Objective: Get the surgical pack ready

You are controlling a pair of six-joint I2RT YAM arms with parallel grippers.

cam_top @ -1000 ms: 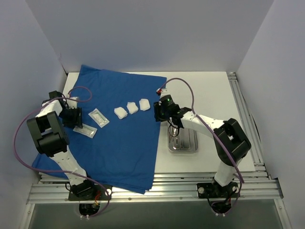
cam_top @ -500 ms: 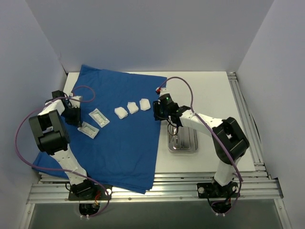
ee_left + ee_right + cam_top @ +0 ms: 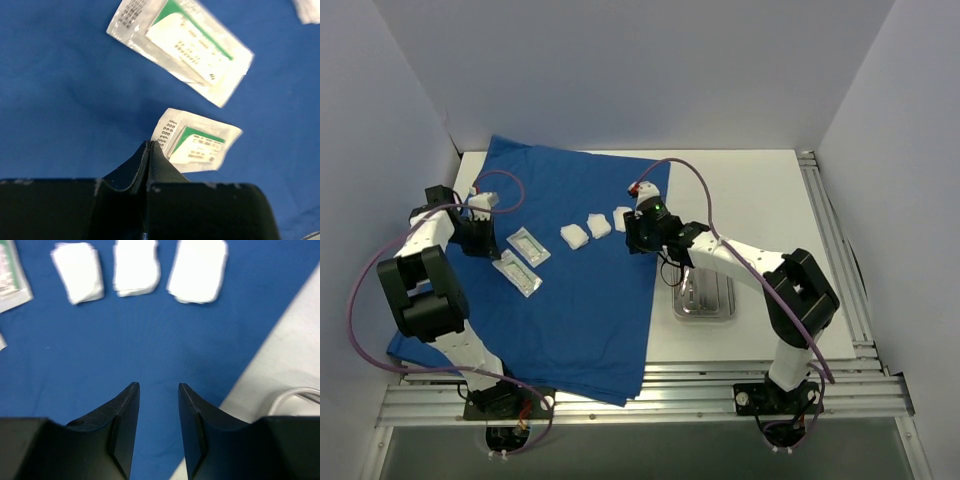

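While left gripper (image 3: 150, 146) is shut on a packet's corner, right gripper (image 3: 159, 387) is hovering half-spread by gauze pads (image 3: 136, 267); best moving on to that packet.

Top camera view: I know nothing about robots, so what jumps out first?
A large royal-blue cloth covers the left half of the white table. On it lie three white gauze pads in a row and, to their left, two flat packets. A shiny steel tray sits on bare table just right of the cloth.

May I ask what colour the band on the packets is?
Green; the packets show best from the left wrist.
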